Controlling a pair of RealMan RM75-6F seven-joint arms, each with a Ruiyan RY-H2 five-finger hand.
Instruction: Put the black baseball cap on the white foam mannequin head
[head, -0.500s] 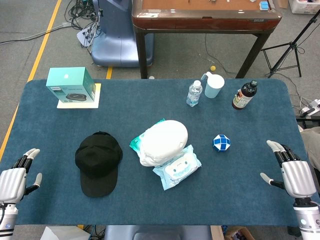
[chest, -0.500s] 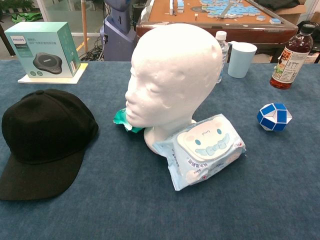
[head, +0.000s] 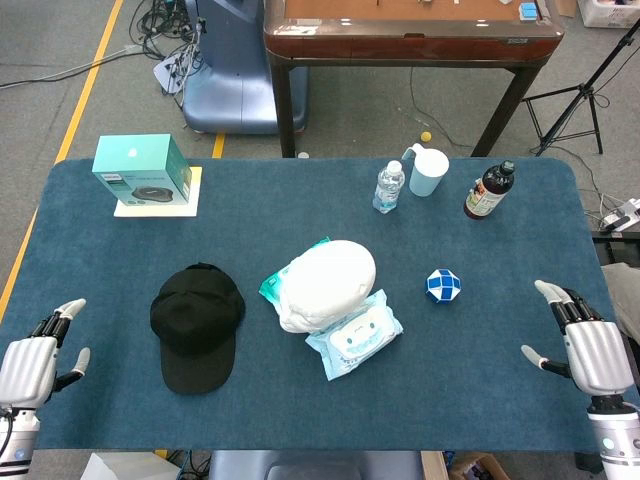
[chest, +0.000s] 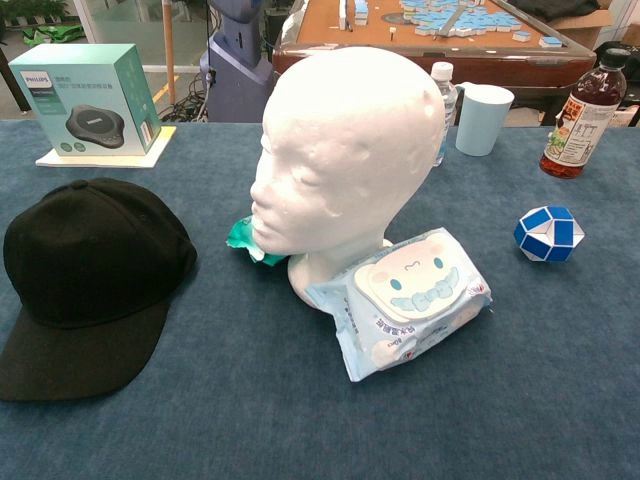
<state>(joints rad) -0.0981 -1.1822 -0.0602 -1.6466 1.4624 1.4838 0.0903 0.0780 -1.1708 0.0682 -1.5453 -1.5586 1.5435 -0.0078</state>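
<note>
The blue tabletop (head: 480, 400) carries everything. The mannequin head (chest: 345, 150) stands upright near the middle, bare, with a wipes pack (chest: 400, 300) touching its base. The cap (head: 196, 325) lies flat to its left, brim toward the robot, apart from the head and touched by no hand. Since the earlier frame, the left hand (head: 30, 365) at the near left edge has barely moved; its fingers are apart and hold nothing. The right hand (head: 590, 350) at the near right edge has stayed in place, fingers also apart and empty.
</note>
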